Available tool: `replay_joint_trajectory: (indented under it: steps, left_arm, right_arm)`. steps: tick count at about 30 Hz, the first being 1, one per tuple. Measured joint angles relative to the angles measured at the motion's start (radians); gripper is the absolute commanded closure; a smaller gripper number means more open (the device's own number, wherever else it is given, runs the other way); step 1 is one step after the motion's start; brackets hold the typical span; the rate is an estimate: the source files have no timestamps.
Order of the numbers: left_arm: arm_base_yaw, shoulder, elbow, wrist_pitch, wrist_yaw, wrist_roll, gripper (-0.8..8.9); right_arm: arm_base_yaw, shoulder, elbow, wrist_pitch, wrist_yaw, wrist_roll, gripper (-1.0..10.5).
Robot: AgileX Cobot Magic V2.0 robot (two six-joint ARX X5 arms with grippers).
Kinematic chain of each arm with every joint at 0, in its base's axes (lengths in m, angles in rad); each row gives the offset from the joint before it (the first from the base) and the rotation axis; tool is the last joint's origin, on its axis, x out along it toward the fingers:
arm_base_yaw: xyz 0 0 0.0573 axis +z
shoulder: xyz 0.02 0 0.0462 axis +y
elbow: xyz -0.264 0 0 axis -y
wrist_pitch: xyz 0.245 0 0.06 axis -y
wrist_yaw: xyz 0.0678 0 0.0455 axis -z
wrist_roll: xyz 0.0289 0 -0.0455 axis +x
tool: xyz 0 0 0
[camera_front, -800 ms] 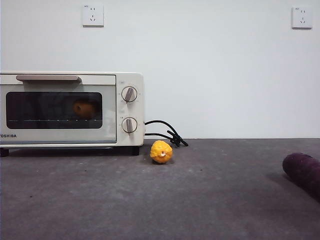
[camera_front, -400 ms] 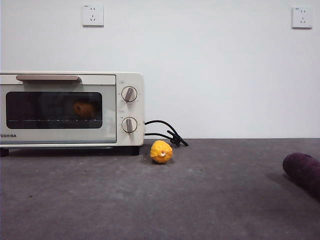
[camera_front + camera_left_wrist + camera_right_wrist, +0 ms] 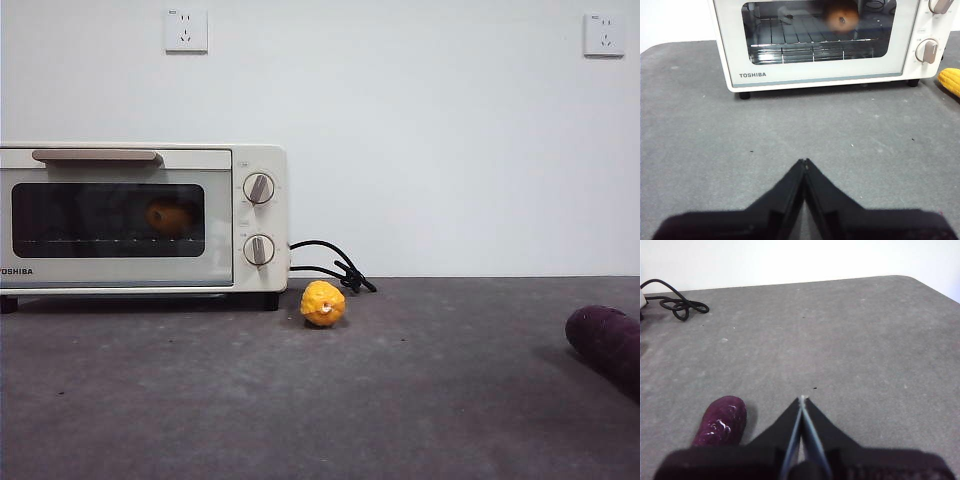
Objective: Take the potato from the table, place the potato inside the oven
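Note:
The orange-brown potato [image 3: 170, 218] lies on the rack inside the cream Toshiba oven [image 3: 140, 222], behind its closed dark glass door; the left wrist view shows the potato [image 3: 841, 18] through the glass too. My left gripper [image 3: 804, 162] hangs shut and empty over the grey table [image 3: 805, 125], some way in front of the oven [image 3: 820, 40]. Over the right part of the table [image 3: 840, 340], my right gripper [image 3: 802, 399] is shut on nothing. Neither arm shows in the front view.
A bright yellow corn cob [image 3: 322, 303] sits by the oven's right front corner, also seen as a yellow thing [image 3: 950, 81]. A dark purple oblong thing [image 3: 604, 344] [image 3: 721, 422] lies at the table's right. The black cord [image 3: 330, 265] coils to the right of the oven.

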Motion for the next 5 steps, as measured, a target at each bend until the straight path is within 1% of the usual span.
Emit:
replay_joint_trajectory:
  steps: [5]
  left_arm:
    - [0.000,0.000,0.000,0.000,0.000,0.000,8.17]
  right_arm:
    - [0.000,0.000,0.000,0.000,0.000,0.000,9.5]
